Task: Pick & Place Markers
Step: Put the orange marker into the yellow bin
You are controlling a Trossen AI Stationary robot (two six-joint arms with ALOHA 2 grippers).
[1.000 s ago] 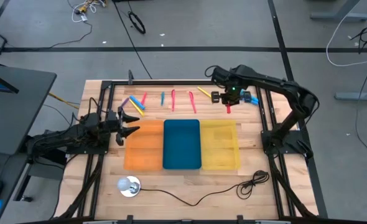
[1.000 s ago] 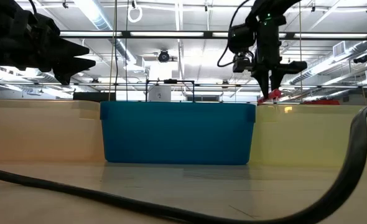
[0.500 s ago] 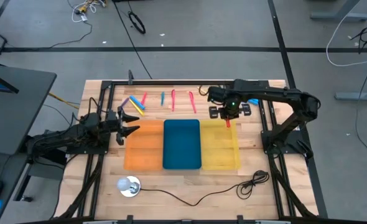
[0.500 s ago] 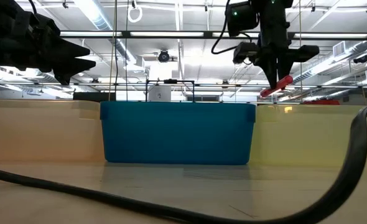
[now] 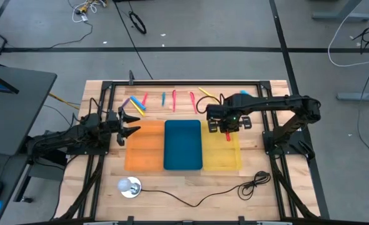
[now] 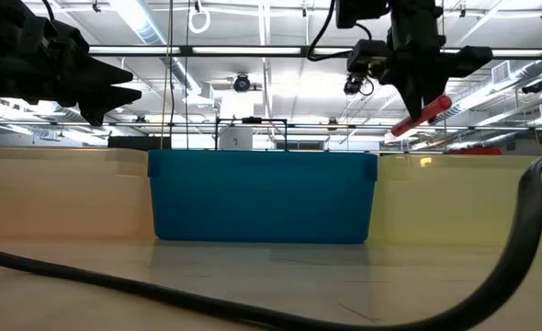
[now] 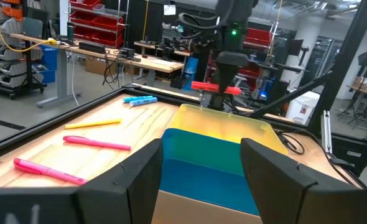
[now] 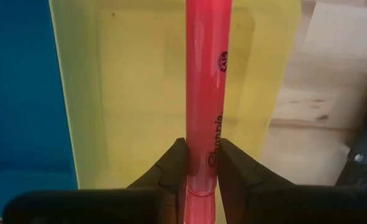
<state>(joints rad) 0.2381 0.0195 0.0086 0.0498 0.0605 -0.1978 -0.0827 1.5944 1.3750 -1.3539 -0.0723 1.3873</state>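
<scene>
Right gripper (image 5: 227, 127) pinches a red marker (image 8: 203, 93) around its middle, held above the yellow tray (image 5: 219, 156), likely lined up for a drop. Left gripper (image 5: 128, 122) waits spread beside the orange tray (image 5: 144, 153). Other markers (image 5: 174, 99) lie on the table (image 5: 191, 181) behind the trays.

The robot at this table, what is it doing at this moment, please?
It is sorting markers into trays. The right gripper has its jaws shut on a red marker and holds it in the air over the yellow tray. The left gripper waits with open jaws by the orange tray, holding nothing. Several more markers lie on the table beyond the trays.
</scene>
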